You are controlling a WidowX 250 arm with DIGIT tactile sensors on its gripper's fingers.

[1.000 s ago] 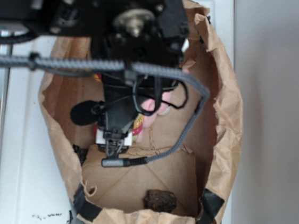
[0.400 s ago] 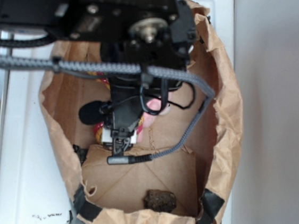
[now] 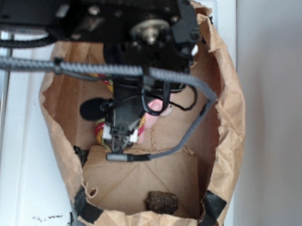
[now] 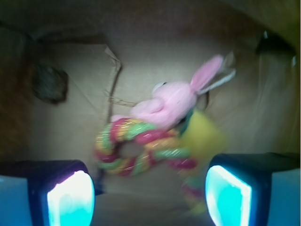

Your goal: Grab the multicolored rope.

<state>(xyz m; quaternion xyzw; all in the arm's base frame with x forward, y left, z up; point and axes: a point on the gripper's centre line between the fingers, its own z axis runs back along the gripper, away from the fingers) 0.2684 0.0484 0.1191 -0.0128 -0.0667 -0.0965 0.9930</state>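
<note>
Wrist view, left to right: dark lump (image 4: 48, 83) on brown paper bag floor (image 4: 75, 127). Multicolored rope (image 4: 136, 150) looped mid-frame, low, between and beyond the two pads (image 4: 70, 200), not touched. Pink plush bunny (image 4: 171, 101) rests against rope's upper edge. Yellow flat piece (image 4: 202, 136) just right of rope. Gripper (image 4: 150, 200) spread wide, holding nothing. Picture blurred.

Hand being carried deeper over the paper bag

The hand (image 3: 116, 141) is being shifted from its position a second ago, slightly rightward and then up-frame in the exterior view, so that more of the multicolored rope (image 3: 103, 134) is being exposed at its left side inside the paper bag (image 3: 230, 127).
</note>
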